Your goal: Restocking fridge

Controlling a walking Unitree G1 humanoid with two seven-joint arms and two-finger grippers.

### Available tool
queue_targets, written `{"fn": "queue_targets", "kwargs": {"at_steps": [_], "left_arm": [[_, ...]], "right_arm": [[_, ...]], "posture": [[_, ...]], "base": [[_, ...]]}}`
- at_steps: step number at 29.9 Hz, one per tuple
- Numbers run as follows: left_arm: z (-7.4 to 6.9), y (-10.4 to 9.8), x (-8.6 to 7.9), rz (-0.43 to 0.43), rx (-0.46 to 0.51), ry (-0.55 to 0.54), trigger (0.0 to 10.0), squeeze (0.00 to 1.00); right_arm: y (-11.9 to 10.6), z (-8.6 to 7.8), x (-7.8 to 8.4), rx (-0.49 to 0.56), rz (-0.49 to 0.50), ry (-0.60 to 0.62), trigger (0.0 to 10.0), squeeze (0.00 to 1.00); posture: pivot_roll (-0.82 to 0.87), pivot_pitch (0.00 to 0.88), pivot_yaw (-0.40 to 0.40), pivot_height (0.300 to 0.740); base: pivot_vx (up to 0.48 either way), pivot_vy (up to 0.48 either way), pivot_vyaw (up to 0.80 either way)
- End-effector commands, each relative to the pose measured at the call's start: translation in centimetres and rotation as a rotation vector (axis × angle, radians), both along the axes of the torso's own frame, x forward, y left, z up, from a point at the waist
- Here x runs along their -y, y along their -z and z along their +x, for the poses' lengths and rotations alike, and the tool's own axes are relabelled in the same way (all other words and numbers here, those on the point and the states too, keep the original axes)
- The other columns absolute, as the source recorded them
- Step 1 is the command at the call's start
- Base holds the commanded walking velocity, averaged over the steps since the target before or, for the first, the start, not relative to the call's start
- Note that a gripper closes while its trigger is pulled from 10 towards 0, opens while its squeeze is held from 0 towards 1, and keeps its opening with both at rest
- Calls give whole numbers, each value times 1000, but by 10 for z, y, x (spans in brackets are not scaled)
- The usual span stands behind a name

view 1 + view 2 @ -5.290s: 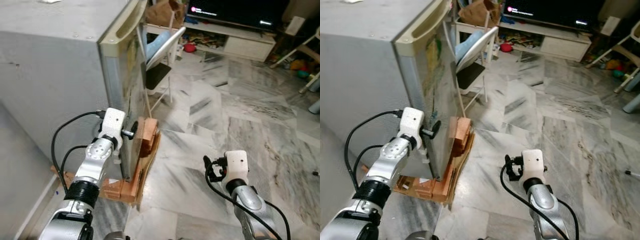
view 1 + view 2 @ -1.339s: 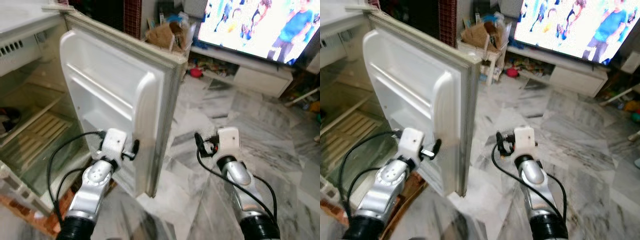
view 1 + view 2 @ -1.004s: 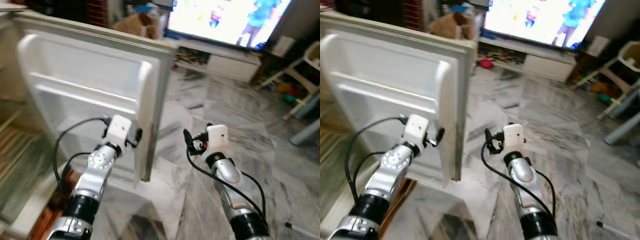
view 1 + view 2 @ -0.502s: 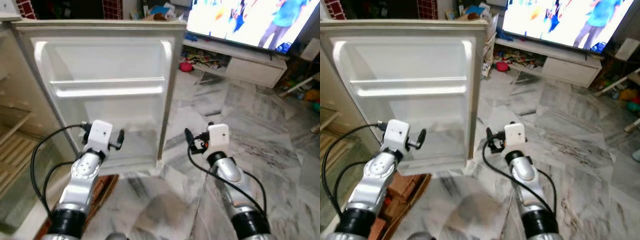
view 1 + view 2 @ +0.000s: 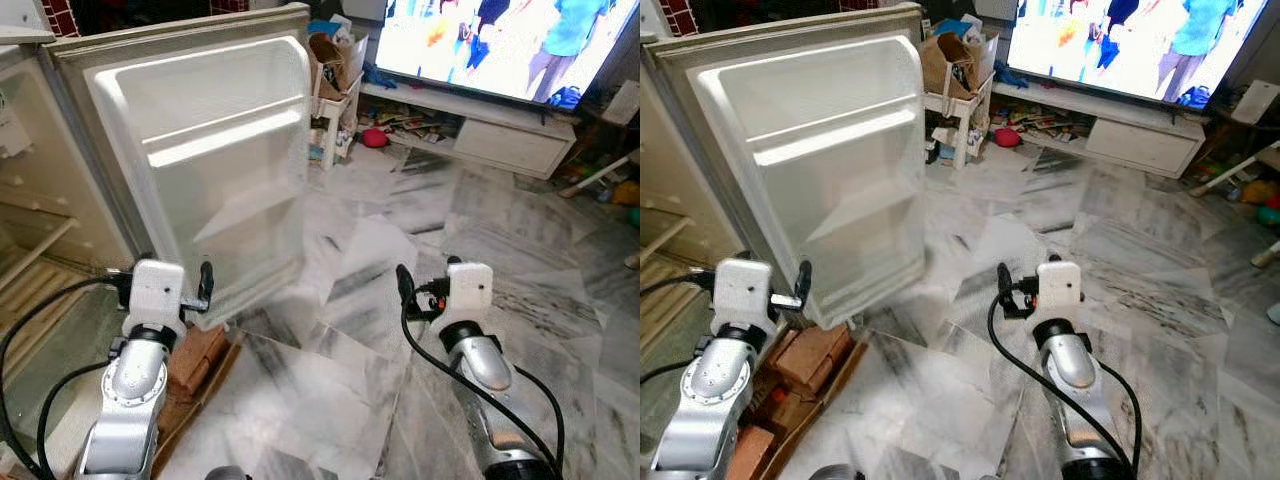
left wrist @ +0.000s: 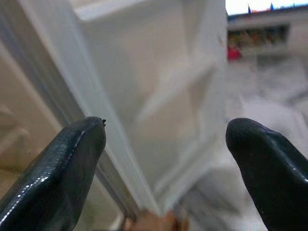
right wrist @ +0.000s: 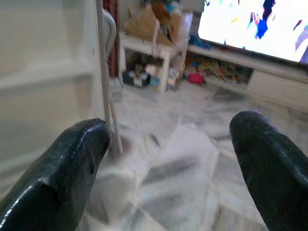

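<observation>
Before the robot, one fridge door (image 5: 210, 150) is standing swung wide open, showing two moulded shelves on its white inner face, with the fridge body (image 5: 30, 190) lying at the robot's left. Near the door's lower edge the left gripper (image 5: 204, 285) is hovering with its two fingers spread and grasping nothing. Over the marble floor (image 5: 400, 230) the right gripper (image 5: 1003, 291) is hanging released too, with one television (image 5: 510, 45) glowing beyond.
</observation>
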State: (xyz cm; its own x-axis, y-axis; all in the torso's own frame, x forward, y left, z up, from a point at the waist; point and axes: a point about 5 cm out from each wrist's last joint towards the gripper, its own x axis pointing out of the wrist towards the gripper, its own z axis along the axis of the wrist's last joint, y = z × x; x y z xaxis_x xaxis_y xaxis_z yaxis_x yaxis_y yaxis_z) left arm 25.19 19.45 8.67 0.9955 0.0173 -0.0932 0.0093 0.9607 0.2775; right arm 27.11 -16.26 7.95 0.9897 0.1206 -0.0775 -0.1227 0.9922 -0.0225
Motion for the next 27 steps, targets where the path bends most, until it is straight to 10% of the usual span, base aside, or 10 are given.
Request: {"fn": "queue_targets", "kwargs": {"at_steps": [1,12,27], "left_arm": [[0,4,0,24,-18,14,10000,0],[24,-9,16,90,31,136,10000,0],[32,-20,26,-49,78,85,10000,0]], "right_arm": [[1,-2,3,-17,-25,-1,10000,0],[-12,5,-4,66,-76,-1,10000,0],[-24,15,2,74,-42,86,10000,0]], "posture": [[75,126,-67,740],[58,55,10,740],[41,0,-9,740]], "base": [[0,0,0],[0,0,0],[0,-140,0]]}}
